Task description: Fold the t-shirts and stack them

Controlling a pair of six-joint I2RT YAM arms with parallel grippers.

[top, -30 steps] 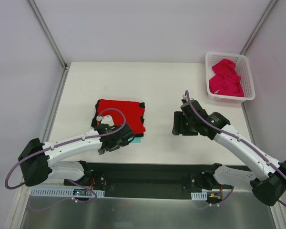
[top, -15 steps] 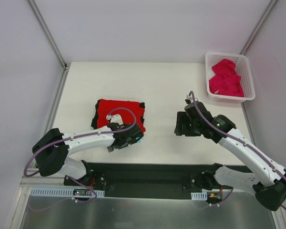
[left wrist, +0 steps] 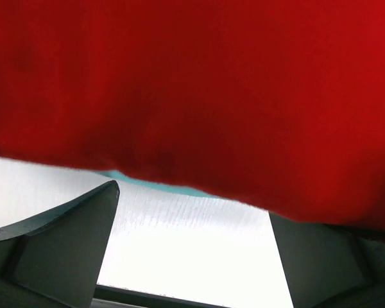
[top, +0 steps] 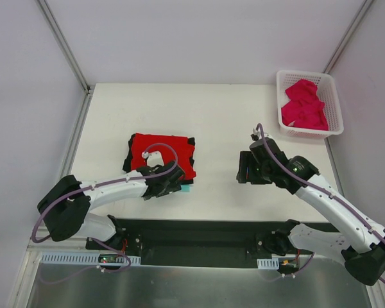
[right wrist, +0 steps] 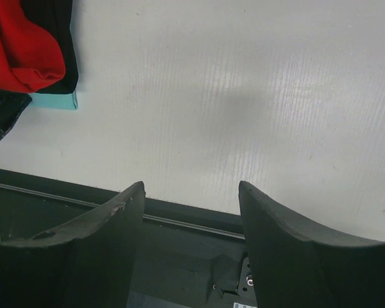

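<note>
Left end effector (left wrist: 192,212) and right end effector (right wrist: 191,192) gape empty; only overhead shows pink t-shirt (top: 303,106).

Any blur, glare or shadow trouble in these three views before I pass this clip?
Top external: sharp and evenly lit, with no glare on the table. Left wrist: the red t-shirt sits too close, fills most of the frame and is out of focus, and the table strip below it is washed out near-white. Right wrist: table grain in focus, with one faint grey shadow patch mid-frame.
</note>
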